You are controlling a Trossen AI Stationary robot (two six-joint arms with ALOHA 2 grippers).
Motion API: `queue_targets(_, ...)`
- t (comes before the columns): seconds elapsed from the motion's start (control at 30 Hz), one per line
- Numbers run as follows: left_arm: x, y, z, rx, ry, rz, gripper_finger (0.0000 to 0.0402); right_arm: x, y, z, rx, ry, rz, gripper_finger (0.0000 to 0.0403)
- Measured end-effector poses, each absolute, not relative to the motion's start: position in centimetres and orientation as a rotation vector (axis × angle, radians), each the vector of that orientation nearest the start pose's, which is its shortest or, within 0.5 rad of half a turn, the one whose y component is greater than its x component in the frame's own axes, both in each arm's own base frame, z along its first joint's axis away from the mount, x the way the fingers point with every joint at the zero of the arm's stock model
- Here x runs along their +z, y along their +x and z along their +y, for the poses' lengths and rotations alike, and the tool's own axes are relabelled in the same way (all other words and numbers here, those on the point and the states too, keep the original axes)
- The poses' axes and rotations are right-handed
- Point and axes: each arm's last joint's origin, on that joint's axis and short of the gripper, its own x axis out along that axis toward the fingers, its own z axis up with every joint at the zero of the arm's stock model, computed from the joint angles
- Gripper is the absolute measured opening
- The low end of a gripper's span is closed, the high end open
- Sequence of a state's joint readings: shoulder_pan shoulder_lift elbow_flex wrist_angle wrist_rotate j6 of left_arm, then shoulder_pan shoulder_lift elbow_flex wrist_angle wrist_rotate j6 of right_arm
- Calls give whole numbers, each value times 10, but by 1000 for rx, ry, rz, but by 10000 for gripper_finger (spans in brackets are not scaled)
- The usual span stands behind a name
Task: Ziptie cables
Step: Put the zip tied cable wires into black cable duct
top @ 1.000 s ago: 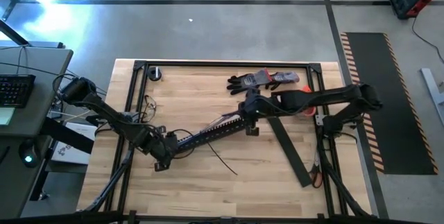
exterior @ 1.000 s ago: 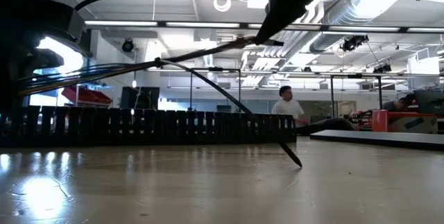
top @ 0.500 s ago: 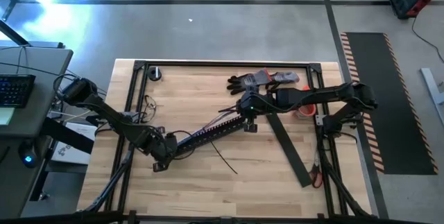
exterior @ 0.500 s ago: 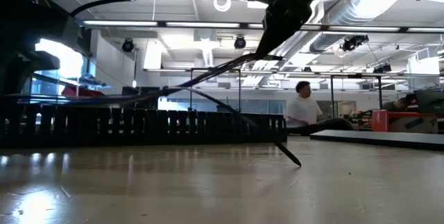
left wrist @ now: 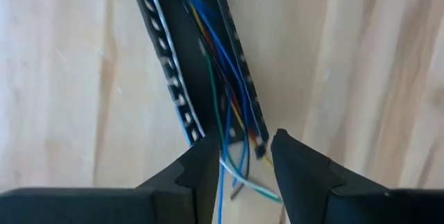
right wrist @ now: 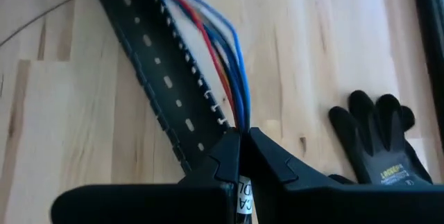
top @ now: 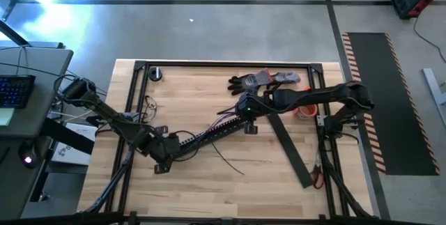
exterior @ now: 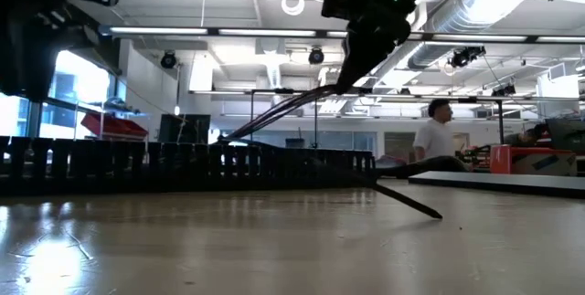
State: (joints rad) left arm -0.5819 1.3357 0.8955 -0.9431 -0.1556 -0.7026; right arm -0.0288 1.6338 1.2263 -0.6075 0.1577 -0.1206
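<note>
The cables [right wrist: 223, 57], thin blue, red and orange wires, run along the long black slotted bar [top: 209, 133] that lies aslant on the table's middle. My right gripper [right wrist: 241, 132] is shut on their right end above the bar [exterior: 183, 163]. My left gripper [left wrist: 243, 148] hovers open over the bar's left end [left wrist: 198, 132]. There the loose wire tips [left wrist: 236, 182] stick out onto the wood, between the fingers but clear of them. A thin black tie tail [top: 228, 162] trails from the bunch onto the table. My right gripper pinches the bunch of cables near its right end [right wrist: 238, 121] between its two fingers, slanting down from the table's right side. That end is lifted clear; from the fingers [exterior: 345, 74] the wires slope down [exterior: 274, 112] into the bar's channel.
Black gloves [top: 265, 80] lie at the far edge, and a flat black strip [top: 289, 148] lies right of the bar. An orange thing [top: 306, 111] sits under my right arm and a small round object [top: 155, 74] at the far left corner. A black frame [top: 132, 99] borders the table. A person [exterior: 439, 135] walks in the room behind.
My left gripper has opened, let go of the cables' left end and risen. That end has dropped from the air into the slotted bar. My right gripper has sunk a little, still shut on the right end. The tie tail has settled lower on the table.
</note>
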Motion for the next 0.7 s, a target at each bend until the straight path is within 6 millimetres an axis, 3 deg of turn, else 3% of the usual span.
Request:
queue_targets(0.17, 222, 192, -122, 152, -55, 1244, 115, 230, 333, -15, -60, -212, 1081, 0)
queue_targets(0.53, 226, 198, -128, 221, -22, 1060, 115, 180, 308, -26, -47, -263, 1200, 1)
queue_targets(0.7, 228, 203, -130, 201, -11, 997, 115, 164, 303, -25, -24, -306, 1165, 35)
